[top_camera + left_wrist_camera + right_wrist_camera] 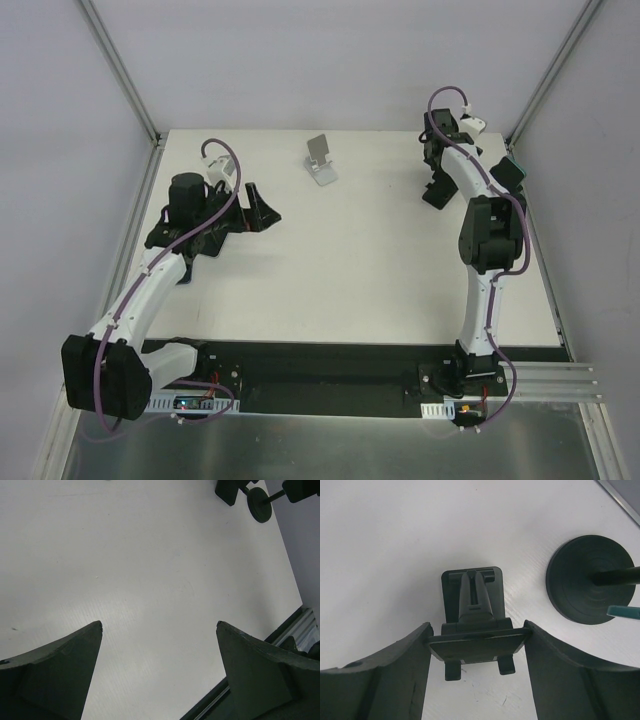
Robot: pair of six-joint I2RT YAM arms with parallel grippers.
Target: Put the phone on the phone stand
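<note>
While right pincer [477, 629] grips phone [477, 647] | round-based post [580, 582] just beside

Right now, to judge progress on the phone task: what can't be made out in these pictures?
1. Right wrist view: the dark slab between the jaws of the right gripper shows edge-on; phone or stand part, clamped or just flanked, cannot tell.
2. Top view: the right arm hides that slab.
3. Teal object: partly behind the arm from above; cut off at the right wrist view's edge.
</note>
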